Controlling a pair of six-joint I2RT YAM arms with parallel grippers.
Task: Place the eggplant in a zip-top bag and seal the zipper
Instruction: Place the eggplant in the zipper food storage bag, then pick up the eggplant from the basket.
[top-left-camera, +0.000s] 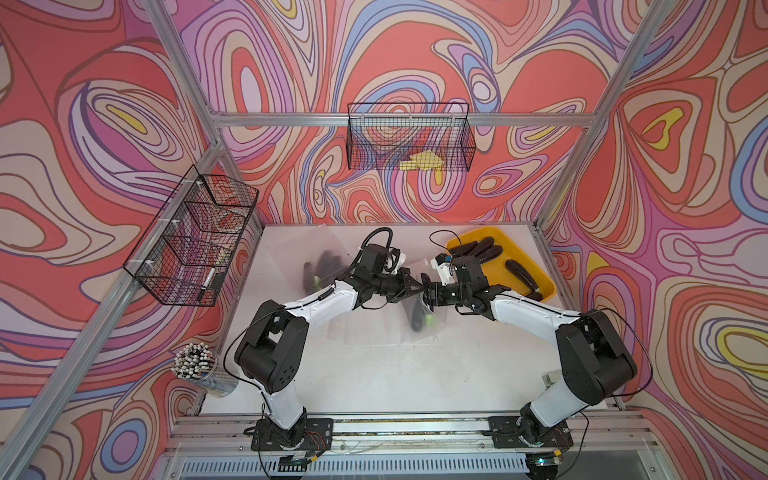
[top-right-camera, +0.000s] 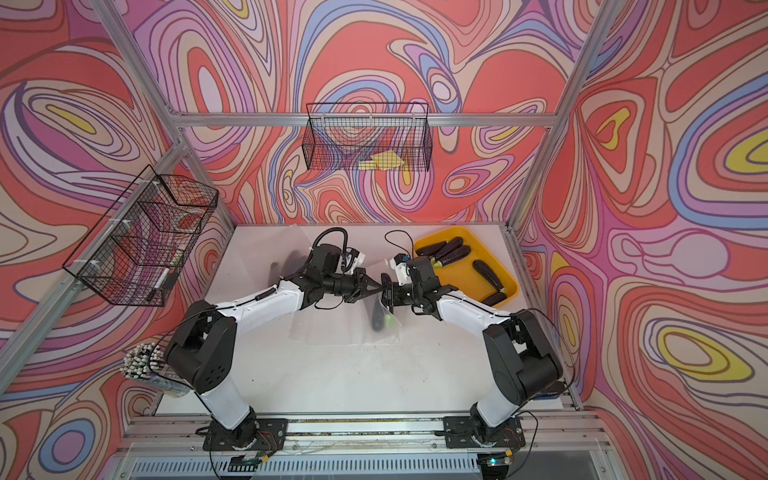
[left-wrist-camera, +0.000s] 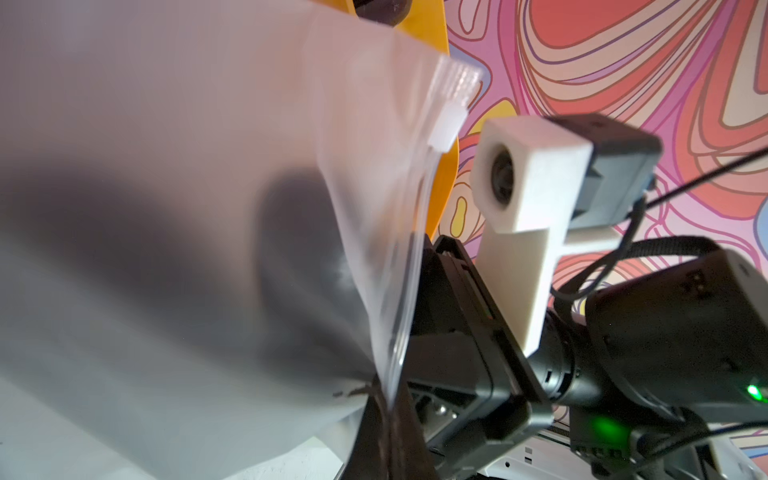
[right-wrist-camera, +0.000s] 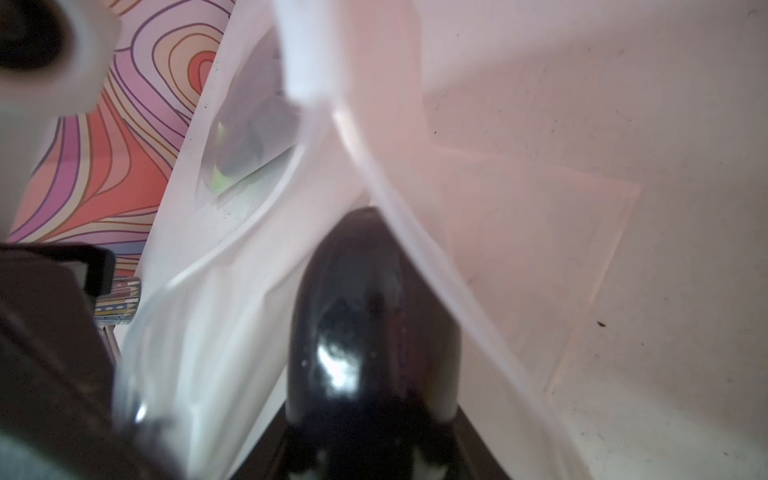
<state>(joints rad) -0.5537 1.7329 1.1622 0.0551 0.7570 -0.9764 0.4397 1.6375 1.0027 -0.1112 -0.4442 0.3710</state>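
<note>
**A:** How far along is this?

**B:** About midway, I judge. The long dark purple eggplant (top-left-camera: 417, 318) is partly inside the clear frosted zip-top bag (top-left-camera: 365, 328), over the middle of the white bench (top-left-camera: 395, 374), with its green stem end lowest. Dropping it fully in and closing the zipper are both left to do.

**A:** And the hands?

**B:** The left hand (top-left-camera: 419, 287) is closed tight, pinching the bag's rim and holding the mouth up. The right hand (top-left-camera: 428, 293) sits at the eggplant's blunt end with a finger on either side. I cannot tell whether it grips or has let go.

**A:** Do the wrist views add anything?

**B:** Yes. The right wrist view shows the eggplant's glossy end at the mouth, with the two zipper tracks (right-wrist-camera: 395, 199) splayed apart, so the mouth is open. The left wrist view shows the small white slider (left-wrist-camera: 446, 129) near one end of the track. There the eggplant is only a shadow through the plastic.

**A:** And the top views?

**B:** They show the yellow plastic tray (top-left-camera: 536, 259) of spare eggplants at the far right corner, and a second frosted bag (top-left-camera: 320, 266) holding dark eggplants toward the far left.
</note>
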